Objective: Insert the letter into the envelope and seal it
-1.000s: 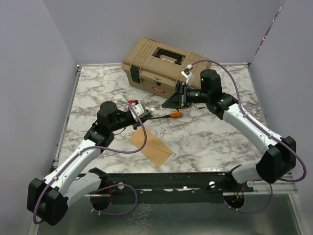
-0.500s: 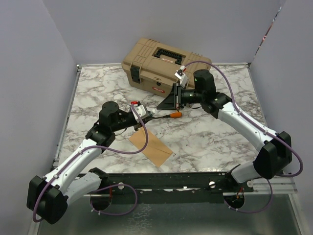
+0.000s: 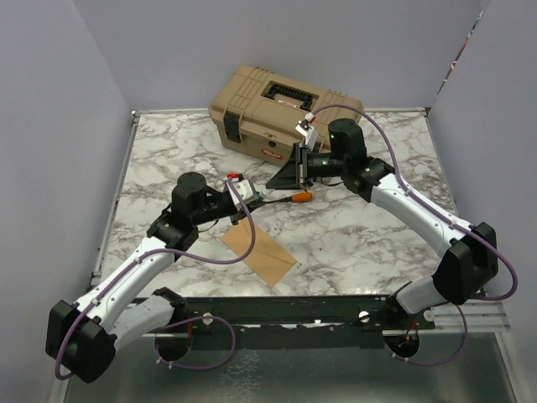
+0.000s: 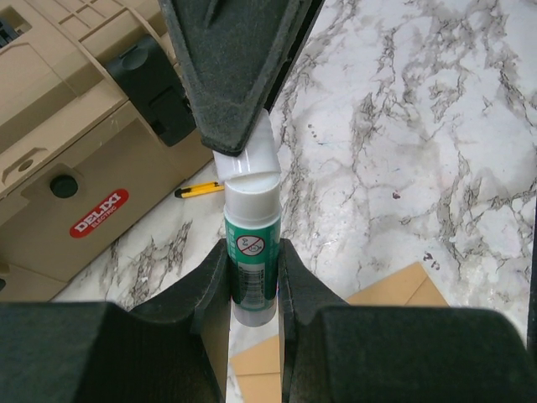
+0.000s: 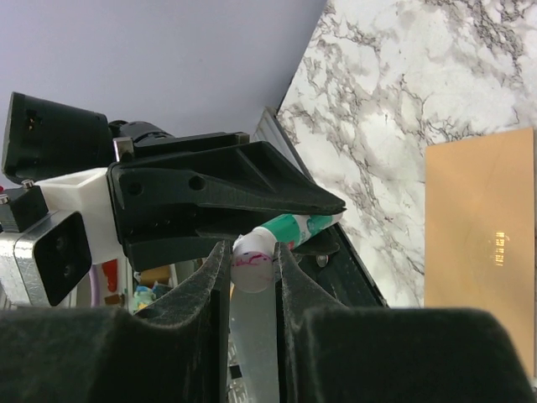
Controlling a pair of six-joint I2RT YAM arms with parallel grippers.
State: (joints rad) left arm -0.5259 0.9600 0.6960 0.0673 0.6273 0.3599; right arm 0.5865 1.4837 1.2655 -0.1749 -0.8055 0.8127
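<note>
- One envelope [image 3: 259, 252] lies flat on the table [image 3: 361, 227], in the near-centre area just in front of the two arm bases and set at an angle to the table edge.
- Its brown face is up. In the overhead view the end nearest the left arm looks paler than the rest, and whether that is the flap cannot be told.
- Neither gripper touches the envelope; both are held above the table, just beyond its far end.
- The left gripper [image 4: 250, 248] is closed on a glue stick [image 4: 250, 273], with one finger pressed to each side of the green labelled tube.
- The white cap [image 4: 249, 159] end of the stick points away from the left wrist, toward the right arm.
- The right gripper [image 5: 250, 252] is clamped on that cap, meeting the left gripper nearly tip to tip, so the stick bridges the two.
- In the left wrist view the cap sits tilted against the line of the tube.
- A small orange object [image 3: 302, 197] lies on the table near the right gripper, between the envelope and the toolbox [image 3: 252, 101].
- The tan toolbox stands closed at the far side of the table, with a red label on its front face.
</note>
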